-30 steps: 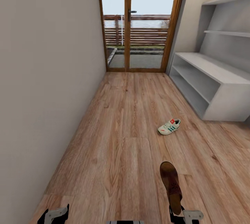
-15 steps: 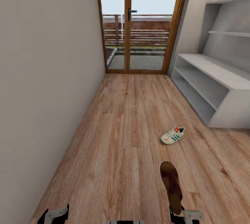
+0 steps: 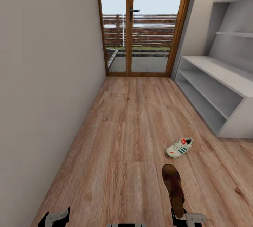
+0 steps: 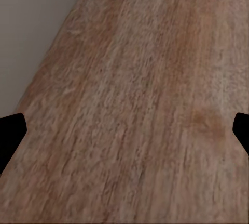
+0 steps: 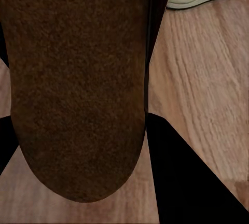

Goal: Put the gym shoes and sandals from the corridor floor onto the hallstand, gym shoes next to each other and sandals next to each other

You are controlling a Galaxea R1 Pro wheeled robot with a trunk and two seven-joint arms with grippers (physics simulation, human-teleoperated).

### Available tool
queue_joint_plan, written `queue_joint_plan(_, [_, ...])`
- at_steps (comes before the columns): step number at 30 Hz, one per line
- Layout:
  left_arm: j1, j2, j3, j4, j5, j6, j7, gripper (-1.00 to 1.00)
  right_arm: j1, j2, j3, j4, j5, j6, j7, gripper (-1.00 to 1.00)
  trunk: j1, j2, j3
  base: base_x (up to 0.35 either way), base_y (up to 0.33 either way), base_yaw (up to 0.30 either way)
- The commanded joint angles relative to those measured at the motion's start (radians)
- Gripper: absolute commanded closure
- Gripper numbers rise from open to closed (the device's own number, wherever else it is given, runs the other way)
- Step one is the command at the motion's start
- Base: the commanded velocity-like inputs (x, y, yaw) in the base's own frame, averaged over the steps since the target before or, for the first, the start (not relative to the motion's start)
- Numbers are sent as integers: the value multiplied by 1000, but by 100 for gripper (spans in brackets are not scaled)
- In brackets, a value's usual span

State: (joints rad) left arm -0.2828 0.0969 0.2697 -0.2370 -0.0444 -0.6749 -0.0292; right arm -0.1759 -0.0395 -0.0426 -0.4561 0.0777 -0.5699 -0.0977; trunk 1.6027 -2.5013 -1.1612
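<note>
One sandal [image 3: 173, 189] in right pincer [image 3: 178, 215], gym shoe [image 3: 179, 147] nearer than 1 s ago

Gym shoe [image 3: 179, 147]: on the corridor floor [image 3: 123, 142], near the hallstand's [image 3: 214, 90] near end, to its left.
Sandal [image 3: 173, 188]: nearer the robot than the gym shoe, off the floor.
Door [image 3: 140, 26]: beyond the hallstand's far end.

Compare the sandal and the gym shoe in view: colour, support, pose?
Colour: the sandal is dark brown; the gym shoe is white with green stripes and a red patch.
Support: the sandal is held in the right claw, off the floor; the gym shoe lies on the floor.
Pose: the sandal points ahead; the gym shoe lies angled.
Both are off the hallstand.
</note>
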Motion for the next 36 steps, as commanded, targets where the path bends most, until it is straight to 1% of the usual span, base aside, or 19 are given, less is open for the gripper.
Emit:
queue_joint_plan(1, [-1, 0, 6, 1, -5, -3, -3, -100, -1, 0, -1, 1, 5, -2, -5, 100, 0, 0, -1, 330, 0, 0])
queue_joint_plan(36, [0, 0, 6, 1, -5, -3, -3, -100, -1, 0, -1, -1, 5, -2, -5, 100, 0, 0, -1, 330, 0, 0])
